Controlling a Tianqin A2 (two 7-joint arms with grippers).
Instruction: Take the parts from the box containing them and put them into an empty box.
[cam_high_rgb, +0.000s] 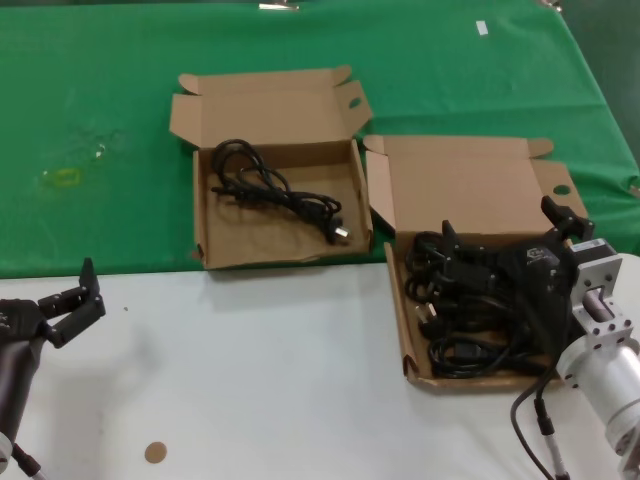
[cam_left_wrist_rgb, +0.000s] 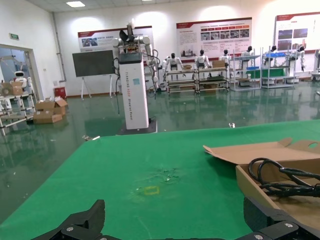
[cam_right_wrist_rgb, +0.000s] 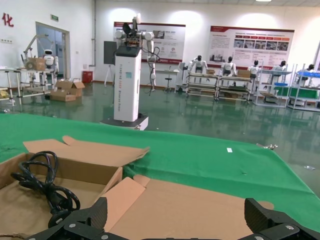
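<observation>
Several black coiled cords (cam_high_rgb: 450, 305) fill the right cardboard box (cam_high_rgb: 410, 350), the box containing the parts. My right gripper (cam_high_rgb: 505, 235) hangs open just above those cords, holding nothing. In the right wrist view that gripper (cam_right_wrist_rgb: 177, 222) faces the box's raised lid (cam_right_wrist_rgb: 200, 205). The other box (cam_high_rgb: 205, 215), left of the first, holds one black cord (cam_high_rgb: 275, 190), which also shows in the right wrist view as a cord (cam_right_wrist_rgb: 45, 185). My left gripper (cam_high_rgb: 75, 305) stands open and empty over the white table at the near left. In its wrist view this gripper (cam_left_wrist_rgb: 175, 227) looks out over the green cloth, with the box (cam_left_wrist_rgb: 260, 192) and its cord (cam_left_wrist_rgb: 285, 180) off to the right.
Both boxes lie at the front edge of the green cloth (cam_high_rgb: 100, 120), with lids open towards the back. A small brown disc (cam_high_rgb: 155, 452) lies on the white table (cam_high_rgb: 280, 370). A yellowish mark (cam_high_rgb: 60, 178) is on the cloth at far left.
</observation>
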